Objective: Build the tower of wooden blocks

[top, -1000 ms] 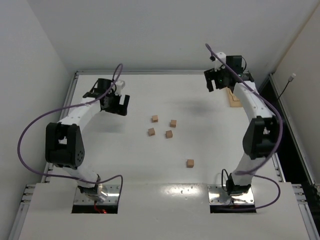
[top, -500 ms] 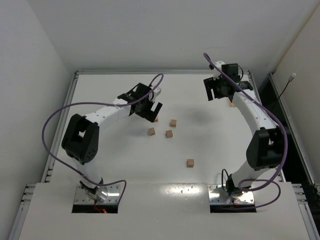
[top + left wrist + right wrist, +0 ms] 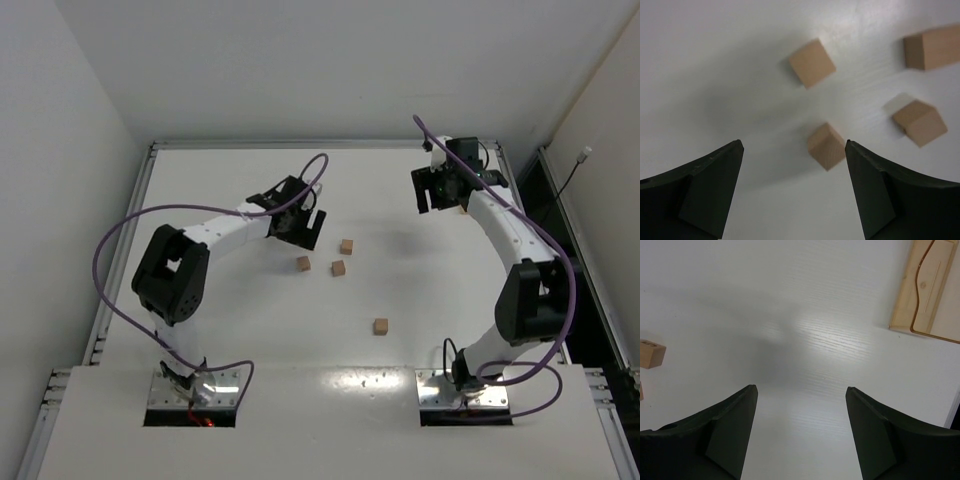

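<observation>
Several small tan wood blocks lie loose on the white table. In the top view I see a block [image 3: 346, 246], a block [image 3: 338, 268], a block [image 3: 303, 263] and a lone block [image 3: 380, 326] nearer the bases. No tower stands. My left gripper [image 3: 308, 228] is open above the cluster's far left and hides one block there. In the left wrist view the open gripper [image 3: 794, 145] has one block [image 3: 826, 146] just beyond its right fingertip, untouched, with three more blocks farther on. My right gripper [image 3: 432, 193] [image 3: 801, 388] is open and empty over bare table.
A flat tan tray with an orange outline [image 3: 927, 287] lies at the far right, partly under the right arm in the top view. A block [image 3: 650, 354] shows at the left edge of the right wrist view. White walls close in the table's left, back and right sides.
My left arm has swung right from the far left of the table to over the block cluster, covering one block. My right gripper has shifted slightly nearer.
</observation>
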Action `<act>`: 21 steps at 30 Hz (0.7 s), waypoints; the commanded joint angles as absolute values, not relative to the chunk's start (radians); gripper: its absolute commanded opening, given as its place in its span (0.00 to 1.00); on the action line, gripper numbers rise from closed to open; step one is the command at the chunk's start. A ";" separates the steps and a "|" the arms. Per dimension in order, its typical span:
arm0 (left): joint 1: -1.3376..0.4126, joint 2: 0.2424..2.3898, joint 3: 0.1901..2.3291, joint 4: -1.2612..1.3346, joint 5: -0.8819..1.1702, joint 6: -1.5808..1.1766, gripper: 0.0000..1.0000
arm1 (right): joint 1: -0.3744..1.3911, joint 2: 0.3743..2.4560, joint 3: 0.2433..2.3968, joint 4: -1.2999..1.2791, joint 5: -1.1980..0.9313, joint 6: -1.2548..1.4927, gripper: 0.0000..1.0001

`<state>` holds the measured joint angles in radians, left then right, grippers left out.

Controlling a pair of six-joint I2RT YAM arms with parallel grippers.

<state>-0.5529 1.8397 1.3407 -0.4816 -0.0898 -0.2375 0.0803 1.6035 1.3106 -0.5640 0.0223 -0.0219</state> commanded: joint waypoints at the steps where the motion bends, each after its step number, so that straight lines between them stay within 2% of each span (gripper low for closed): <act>1: -0.592 1.706 1.230 -0.477 -0.117 -0.301 0.80 | 0.081 1.598 1.347 -0.555 0.000 -0.014 0.68; 6: -0.610 1.649 1.141 -0.466 -0.147 -0.435 0.64 | 0.081 1.618 1.358 -0.555 -0.018 -0.014 0.68; 12: -0.632 1.660 1.127 -0.457 -0.097 -0.469 0.67 | 0.081 1.618 1.367 -0.555 -0.037 -0.014 0.68; 21: -0.661 1.773 1.255 -0.478 -0.123 -0.503 0.68 | 0.081 1.618 1.356 -0.565 -0.055 -0.025 0.68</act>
<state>-0.6518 1.7454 1.2057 -0.4805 -0.1032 -0.4622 0.0803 1.6176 1.3209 -0.5735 -0.0349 -0.0231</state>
